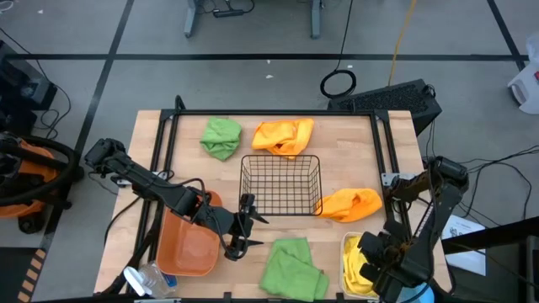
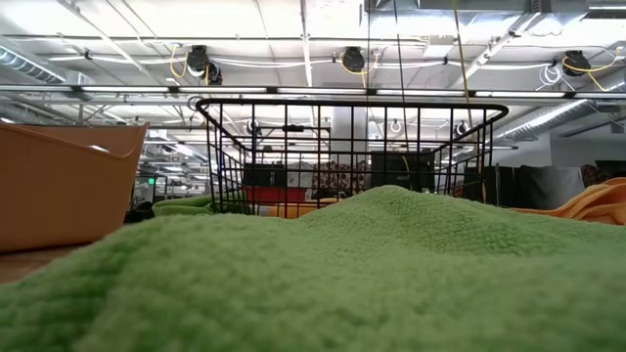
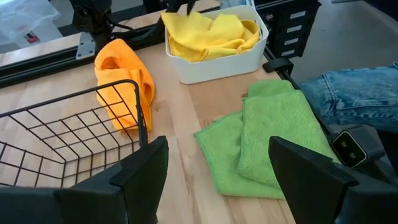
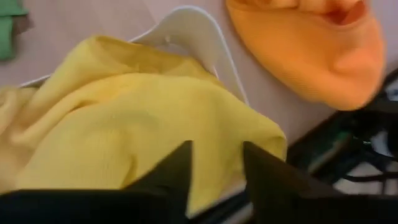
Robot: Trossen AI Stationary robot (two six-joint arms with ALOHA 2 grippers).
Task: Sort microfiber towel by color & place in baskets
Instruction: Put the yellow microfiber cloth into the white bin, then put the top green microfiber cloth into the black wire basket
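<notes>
Towels (image 1: 293,268) litter the wooden table (image 1: 349,147); left end effector (image 1: 244,225) spread, right end effector (image 4: 214,163) parted above yellow towels (image 4: 124,130).

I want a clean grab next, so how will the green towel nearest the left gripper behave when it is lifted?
The green towel lies folded in loose layers, so it will probably unfold and droop when pinched. Its fuzzy pile suggests good grip, not slipping. It looks light and soft, so the left gripper, open well above the table beside it, would likely drag it if pushing.

arms: 2, dark, jointed | fingers (image 3: 144,171): black, flat, wedge-shaped | black cables along links
</notes>
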